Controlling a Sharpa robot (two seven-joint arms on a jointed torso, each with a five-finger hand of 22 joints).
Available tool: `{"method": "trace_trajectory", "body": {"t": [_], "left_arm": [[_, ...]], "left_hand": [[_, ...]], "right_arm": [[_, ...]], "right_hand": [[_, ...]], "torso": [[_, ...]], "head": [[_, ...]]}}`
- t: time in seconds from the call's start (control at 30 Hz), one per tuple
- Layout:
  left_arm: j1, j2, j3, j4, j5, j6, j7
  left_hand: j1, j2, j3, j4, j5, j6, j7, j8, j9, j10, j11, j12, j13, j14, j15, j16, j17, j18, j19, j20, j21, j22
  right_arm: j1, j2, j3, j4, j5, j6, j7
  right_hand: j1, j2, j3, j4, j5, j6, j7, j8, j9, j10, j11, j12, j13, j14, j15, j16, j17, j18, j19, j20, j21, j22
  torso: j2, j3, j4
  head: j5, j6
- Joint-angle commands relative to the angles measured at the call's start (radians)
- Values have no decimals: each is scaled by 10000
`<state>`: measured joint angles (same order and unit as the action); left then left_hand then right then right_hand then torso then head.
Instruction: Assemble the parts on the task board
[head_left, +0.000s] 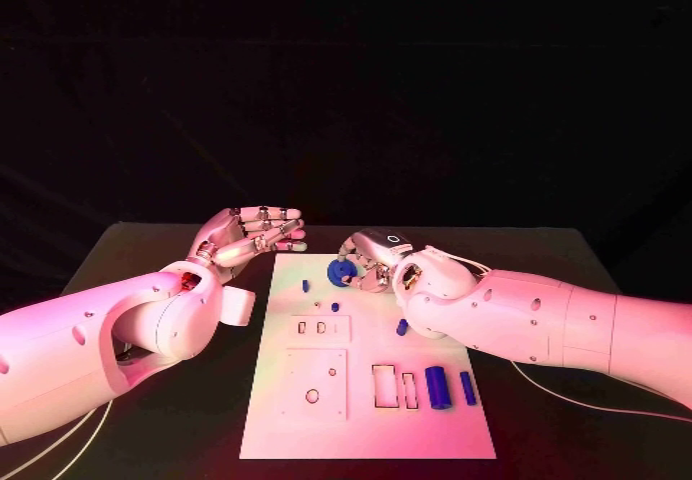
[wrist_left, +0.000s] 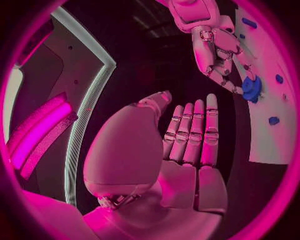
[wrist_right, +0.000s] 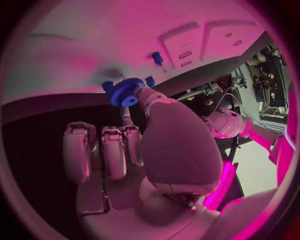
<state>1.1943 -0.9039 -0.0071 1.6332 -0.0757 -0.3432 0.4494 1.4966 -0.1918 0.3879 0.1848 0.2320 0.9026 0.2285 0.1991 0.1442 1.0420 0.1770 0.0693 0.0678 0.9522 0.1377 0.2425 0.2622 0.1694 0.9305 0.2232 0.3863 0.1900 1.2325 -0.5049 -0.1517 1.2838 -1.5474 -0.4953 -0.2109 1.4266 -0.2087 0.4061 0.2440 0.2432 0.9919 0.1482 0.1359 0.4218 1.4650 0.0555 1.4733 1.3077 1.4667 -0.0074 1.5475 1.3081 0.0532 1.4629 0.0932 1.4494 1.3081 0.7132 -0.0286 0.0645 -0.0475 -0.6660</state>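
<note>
The white task board (head_left: 361, 400) lies in the middle of the table. At its far end my right hand (head_left: 378, 260) pinches a blue gear (head_left: 342, 271) between thumb and a finger, low over the board. The right wrist view shows the gear (wrist_right: 127, 92) at the thumb tip, and the left wrist view shows the gear (wrist_left: 252, 88) under the right hand (wrist_left: 215, 47). My left hand (head_left: 254, 234) hovers off the board's far left corner, holding nothing, with its fingers (wrist_left: 190, 132) straight and apart.
Loose blue parts lie on the board: a thin peg (head_left: 306, 285), a small stub (head_left: 335, 307), a short cylinder (head_left: 402, 326), and two longer cylinders (head_left: 436, 386) beside rectangular slots (head_left: 385, 386) at the near right. A plate with holes (head_left: 315, 382) sits near left.
</note>
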Motion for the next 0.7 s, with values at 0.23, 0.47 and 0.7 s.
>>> {"method": "trace_trajectory", "body": {"t": [0.23,0.47,0.7], "left_arm": [[24,30,10,12,36,115,74],[26,25,11,9,36,115,71],[26,30,11,8,36,119,65]], "left_hand": [[-28,42,3,-62,-38,-75,23,3,7,1,24,-39,-3,-67,1,-38,19,59,-61,7,64,18],[-29,40,6,-69,-39,-86,25,-2,6,-11,27,-44,-5,-69,2,-39,24,58,-70,7,72,23],[-29,40,6,-69,-39,-86,25,-2,6,-11,27,-44,-5,-69,2,-39,24,58,-70,7,72,23]], "right_arm": [[-165,309,0,-405,-234,180,-65],[-205,470,-1,-590,-232,235,-78],[-216,602,-1,-785,-228,250,-62]], "right_hand": [[-121,-63,99,13,-68,210,-121,6,10,335,-25,32,1769,904,-89,52,1964,-168,207,-24,3,1461],[-151,-85,118,4,-82,196,-115,-3,6,335,-19,31,1769,906,-86,53,1969,-169,207,-23,2,1462],[-199,-123,148,-14,-110,164,-102,-23,-2,325,-10,19,1759,904,-78,52,1964,-171,213,-18,9,1472]], "torso": [[6,0,3],[0,15,-6],[-2,20,6]], "head": [[70,-36],[79,-46],[88,-44]]}}
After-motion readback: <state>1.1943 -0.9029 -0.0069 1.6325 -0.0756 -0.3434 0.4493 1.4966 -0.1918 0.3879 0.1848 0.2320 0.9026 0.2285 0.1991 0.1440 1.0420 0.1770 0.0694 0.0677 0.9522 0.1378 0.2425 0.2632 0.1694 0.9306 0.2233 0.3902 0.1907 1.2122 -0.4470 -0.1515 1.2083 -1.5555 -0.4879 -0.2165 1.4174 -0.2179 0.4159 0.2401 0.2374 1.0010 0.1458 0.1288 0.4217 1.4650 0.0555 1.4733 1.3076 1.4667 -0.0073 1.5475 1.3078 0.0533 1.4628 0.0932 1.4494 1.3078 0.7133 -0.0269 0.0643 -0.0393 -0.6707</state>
